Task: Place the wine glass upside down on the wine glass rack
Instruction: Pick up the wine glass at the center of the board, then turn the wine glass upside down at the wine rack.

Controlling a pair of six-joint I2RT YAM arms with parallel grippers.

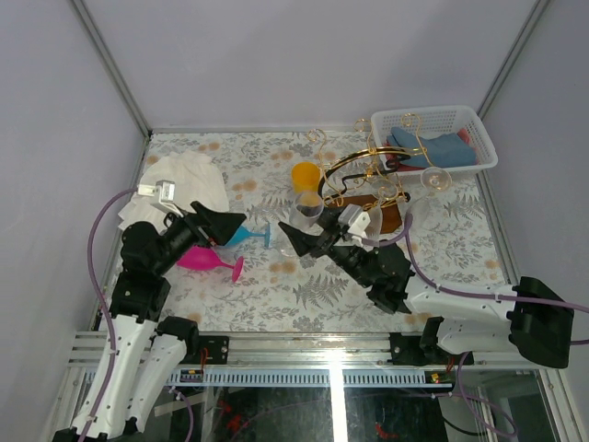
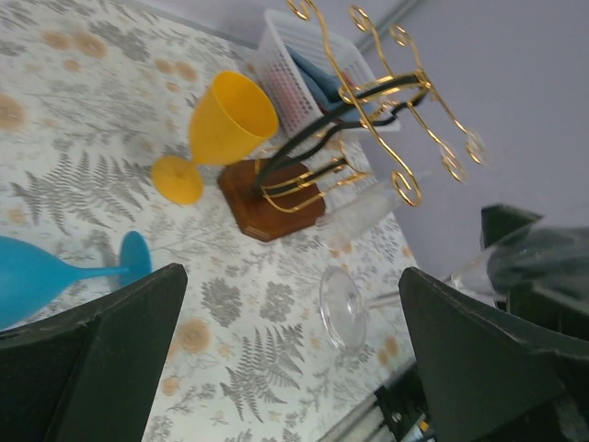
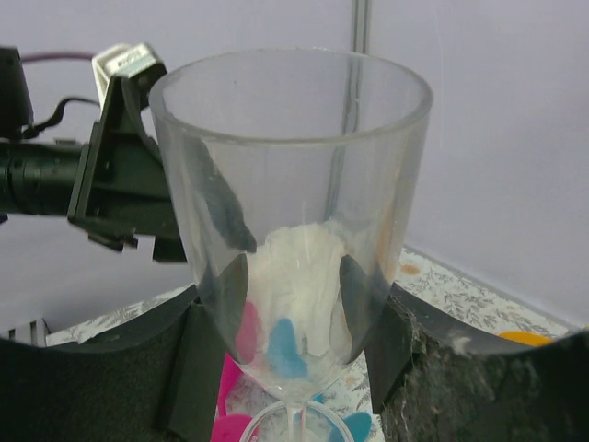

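The table [image 1: 317, 296], covered in a fern-and-flower print, begins just past the two arm bases.

Left side: the left gripper [image 1: 226, 229] points toward the table centre. Its fingers are spread to full width and nothing sits between them. A pink glass [image 1: 208, 261] lies on its side on the near side of this gripper. A blue glass [image 1: 247, 237] lies on its side by the fingertips.

Right side: the right gripper [image 1: 307, 236] reaches in from the near right corner. Its fingers [image 3: 189, 378] pinch the clear wine glass [image 3: 293, 175] low on the bowl, just above the stem. The glass is mouth up, not inverted. It is held near the middle of the table, beside the rack but apart from it. Its foot clears the table.

Just behind the wine glass, a yellow goblet [image 1: 306, 175] stands upright near the brown wooden base of the wine glass rack [image 2: 269, 201]. Curly gold wire arms and a black arched bar rise from that base. A second clear glass [image 1: 436, 178] hangs at a gold arm on the far right side.

At the far right corner sits a white plastic basket [image 1: 480, 140] holding a blue cloth [image 1: 444, 147]. A white cloth [image 1: 184, 182] lies at the far left.
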